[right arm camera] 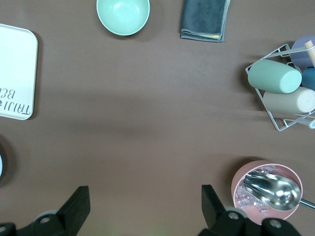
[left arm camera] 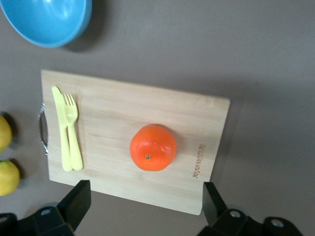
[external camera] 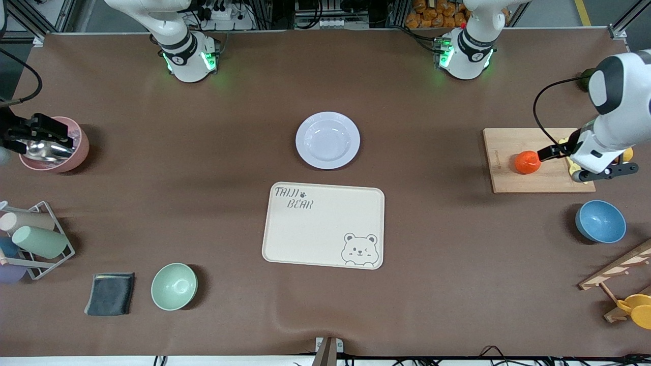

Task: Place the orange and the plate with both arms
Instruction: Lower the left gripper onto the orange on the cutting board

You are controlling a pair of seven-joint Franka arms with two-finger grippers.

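Left gripper (left arm camera: 142, 209), fingers spread, is hovering over the orange (left arm camera: 152, 147) on cutting board (left arm camera: 133, 142); light, glossy, prob. rolling—grip round its middle; right gripper (right arm camera: 142, 211), spread too, is waiting.

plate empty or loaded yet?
Empty. The plate shows only its bare shallow centre; the orange sits on the cutting board.

White Franka arms with black joint bands, green-lit bases (external camera: 190, 61), a black cable (external camera: 540, 109), and black gripper fingers (left arm camera: 74, 204).
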